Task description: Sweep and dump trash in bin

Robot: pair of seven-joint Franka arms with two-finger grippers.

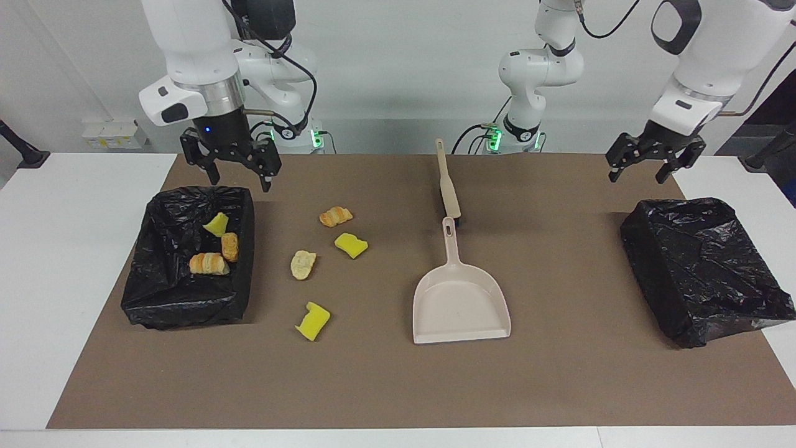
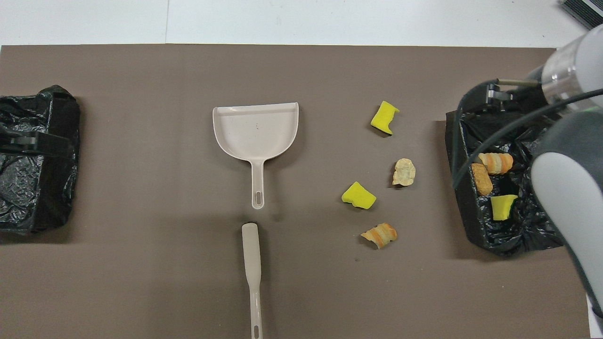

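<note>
Several pieces of trash lie loose on the brown mat: a croissant (image 1: 336, 216) (image 2: 379, 234), a yellow sponge chunk (image 1: 351, 244) (image 2: 358, 195), a bread piece (image 1: 303, 264) (image 2: 404, 171) and another yellow chunk (image 1: 313, 321) (image 2: 384, 117). Three more pieces (image 1: 210, 249) (image 2: 490, 174) sit inside the black-lined bin (image 1: 180, 311) (image 2: 464, 212) at the right arm's end. My right gripper (image 1: 231, 169) hangs open and empty over that bin's edge. My left gripper (image 1: 640, 169) (image 2: 33, 141) hangs open and empty over the mat beside the other bin.
The beige dustpan (image 1: 460, 298) (image 2: 256, 132) lies mid-mat, its handle toward the robots. The beige brush (image 1: 448, 180) (image 2: 251, 254) lies in line with that handle, nearer the robots. A second black-lined bin (image 1: 703, 274) (image 2: 37, 188) sits at the left arm's end.
</note>
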